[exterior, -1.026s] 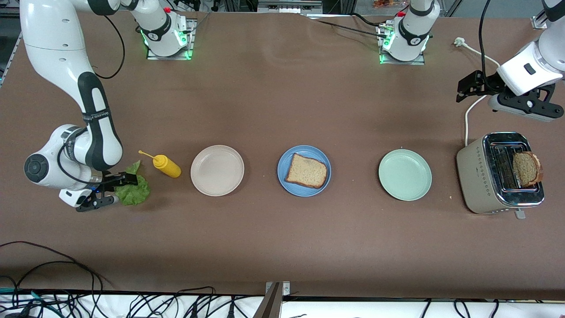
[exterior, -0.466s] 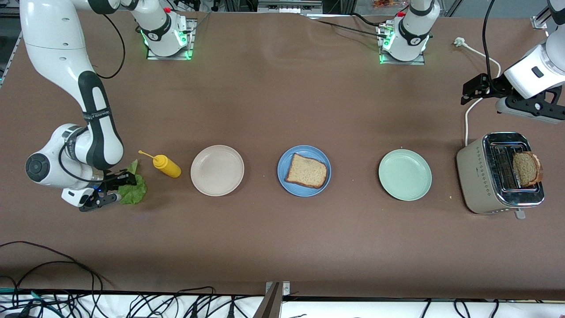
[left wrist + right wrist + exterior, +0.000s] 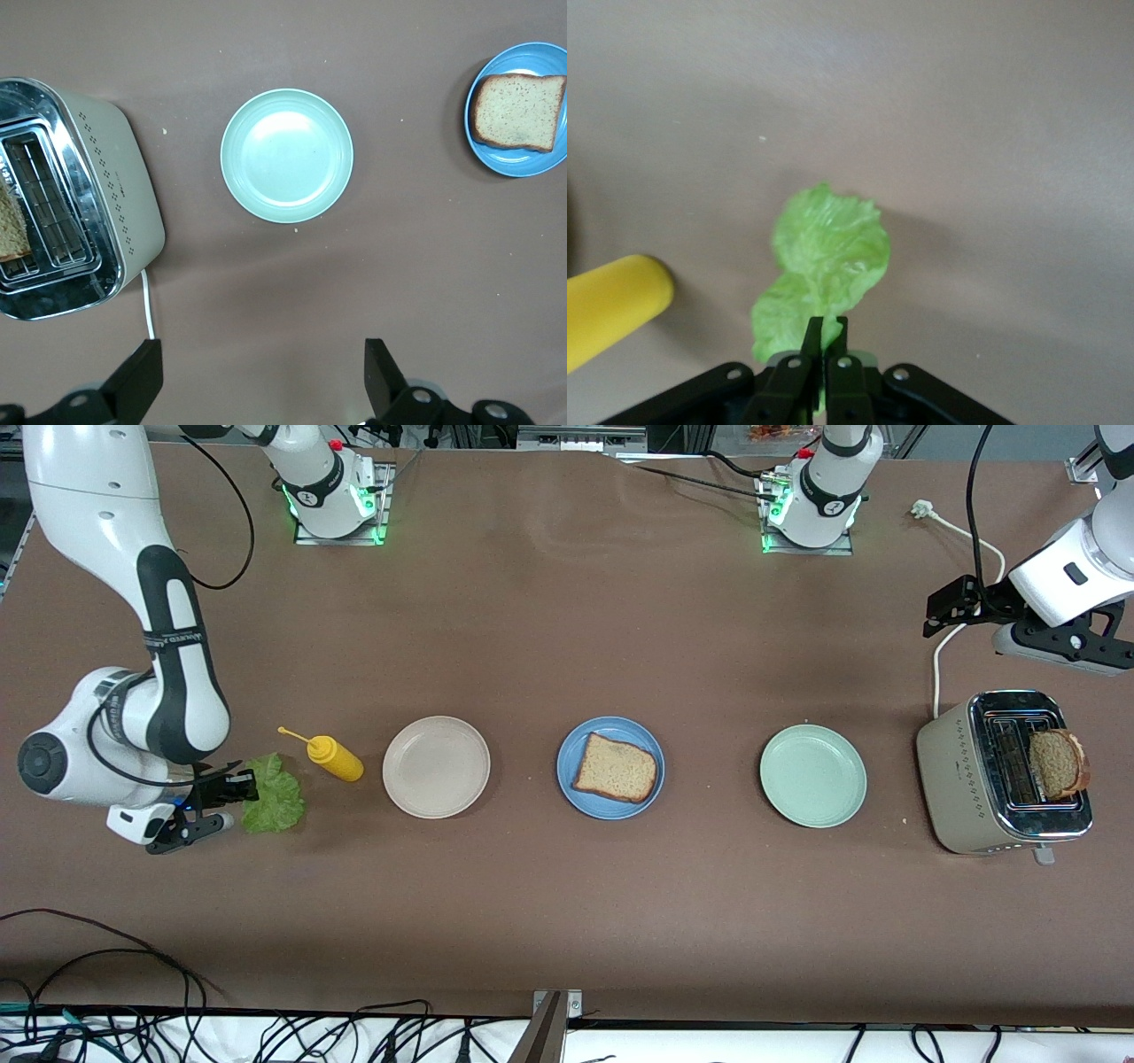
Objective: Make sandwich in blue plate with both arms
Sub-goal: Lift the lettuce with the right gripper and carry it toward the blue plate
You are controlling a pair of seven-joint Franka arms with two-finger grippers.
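Observation:
The blue plate (image 3: 610, 766) sits at the table's middle with one brown bread slice (image 3: 615, 768) on it; both show in the left wrist view, plate (image 3: 514, 159) and slice (image 3: 519, 111). A second bread slice (image 3: 1055, 763) stands in the toaster (image 3: 1003, 772). My right gripper (image 3: 237, 793) is shut on the ruffled green lettuce leaf (image 3: 276, 804) and holds it just above the table beside the yellow bottle; the leaf (image 3: 828, 257) hangs from the closed fingers (image 3: 824, 341). My left gripper (image 3: 943, 607) is open and empty, up over the table near the toaster (image 3: 89, 195).
A yellow squeeze bottle (image 3: 331, 755) lies beside the lettuce. A beige plate (image 3: 436, 766) stands between it and the blue plate. A pale mint-green plate (image 3: 812, 775) stands between the blue plate and the toaster. A white cord (image 3: 941, 651) runs from the toaster.
My right gripper has lifted the lettuce leaf and drawn back a little toward its end of the table. My left arm has shifted slightly away from the table's middle.

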